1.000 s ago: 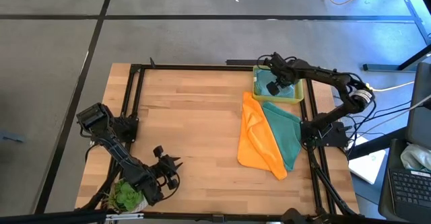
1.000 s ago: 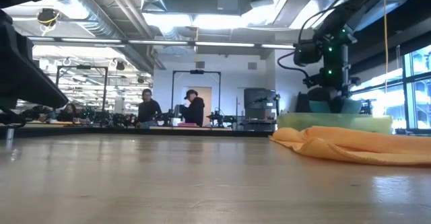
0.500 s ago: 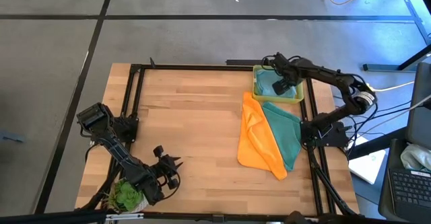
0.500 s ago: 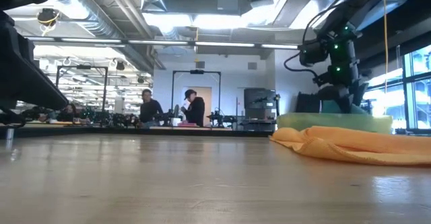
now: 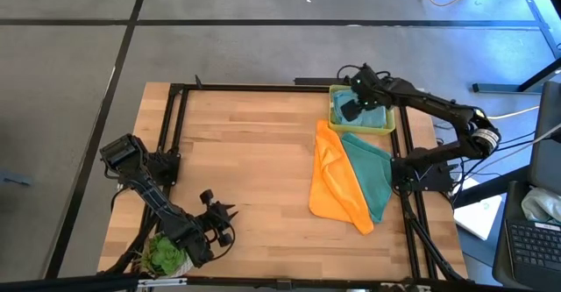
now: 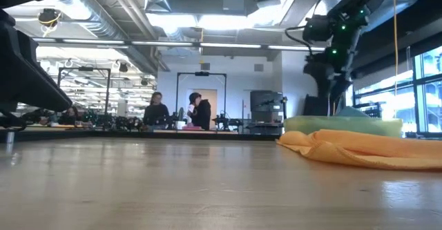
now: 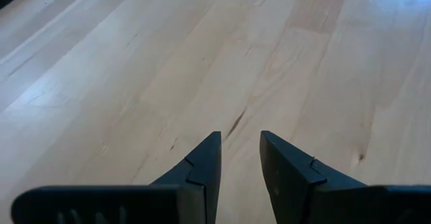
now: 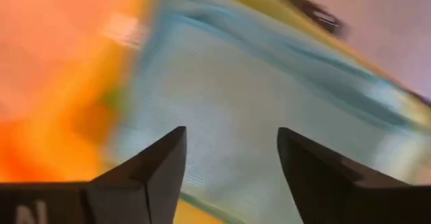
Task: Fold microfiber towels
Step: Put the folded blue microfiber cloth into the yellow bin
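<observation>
A light blue towel (image 5: 370,117) lies in the yellow tray (image 5: 333,108) at the table's far right. My right gripper (image 5: 348,110) hovers open just above it (image 8: 232,133), with nothing between the fingers. An orange towel (image 5: 335,182) and a teal towel (image 5: 375,174) lie crumpled side by side on the table, near side of the tray, their edges overlapping. A green potted plant sits at the near left corner. My left gripper (image 5: 228,224) waits beside it over bare wood (image 7: 240,138), its fingers slightly apart and empty.
A black metal frame (image 5: 175,117) runs around the table's edges. Bare wood (image 5: 245,160) fills the middle and left of the table. People stand in the room far beyond the table (image 6: 197,109).
My right gripper has risen from the tray and swung a little toward the table's left. The light blue towel stays lying in the tray.
</observation>
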### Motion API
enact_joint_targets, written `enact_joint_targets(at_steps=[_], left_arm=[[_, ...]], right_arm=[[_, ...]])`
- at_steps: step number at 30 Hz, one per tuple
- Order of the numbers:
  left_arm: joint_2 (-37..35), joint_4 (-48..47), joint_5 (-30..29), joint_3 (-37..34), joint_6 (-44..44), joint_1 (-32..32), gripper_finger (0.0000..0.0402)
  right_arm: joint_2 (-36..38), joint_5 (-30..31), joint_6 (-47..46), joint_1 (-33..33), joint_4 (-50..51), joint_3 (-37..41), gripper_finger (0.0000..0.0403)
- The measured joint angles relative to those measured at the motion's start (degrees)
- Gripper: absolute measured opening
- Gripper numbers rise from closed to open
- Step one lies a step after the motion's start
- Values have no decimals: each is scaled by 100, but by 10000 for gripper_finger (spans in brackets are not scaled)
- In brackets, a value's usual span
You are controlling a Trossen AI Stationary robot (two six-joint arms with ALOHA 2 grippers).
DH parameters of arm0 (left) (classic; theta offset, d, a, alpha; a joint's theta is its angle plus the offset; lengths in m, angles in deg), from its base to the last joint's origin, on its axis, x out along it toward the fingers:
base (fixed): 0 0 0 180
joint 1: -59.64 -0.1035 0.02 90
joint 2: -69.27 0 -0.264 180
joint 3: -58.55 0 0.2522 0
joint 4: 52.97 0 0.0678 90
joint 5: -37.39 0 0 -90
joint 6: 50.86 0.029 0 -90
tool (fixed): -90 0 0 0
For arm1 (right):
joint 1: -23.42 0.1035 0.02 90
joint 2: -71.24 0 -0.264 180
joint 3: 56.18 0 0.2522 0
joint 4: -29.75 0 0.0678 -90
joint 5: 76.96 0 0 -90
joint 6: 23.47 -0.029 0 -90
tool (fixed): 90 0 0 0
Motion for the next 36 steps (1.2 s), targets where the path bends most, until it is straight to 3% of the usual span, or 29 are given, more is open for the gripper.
enact_joint_targets(at_steps=[2, 5, 7, 11, 16, 27, 32, 36], left_arm=[[0, 1, -9, 0, 21, 0, 96], [0, 1, -35, 0, 18, 0, 96], [0, 3, -35, 0, 16, 0, 96], [0, 3, -112, 0, -2, -22, 96], [0, 1, -132, 0, 22, -65, 96], [0, 1, -112, 0, 26, -63, 96], [0, 1, -30, 0, 28, -61, 96], [0, -2, 93, 0, 28, -61, 96]], right_arm=[[-122, 77, 114, 110, -220, 71, 215], [-387, 1302, 358, 68, -39, 87, 190], [-509, 1760, 366, -87, 15, 91, 172], [-742, 1440, 251, -419, 15, 91, 140], [-1135, 1595, 383, -738, -101, 91, 112], [-2118, 1606, 380, -942, -506, -121, 103], [-2028, 1559, 523, -942, -396, -145, 103], [-1556, 1556, 595, -804, -211, -143, 103]])
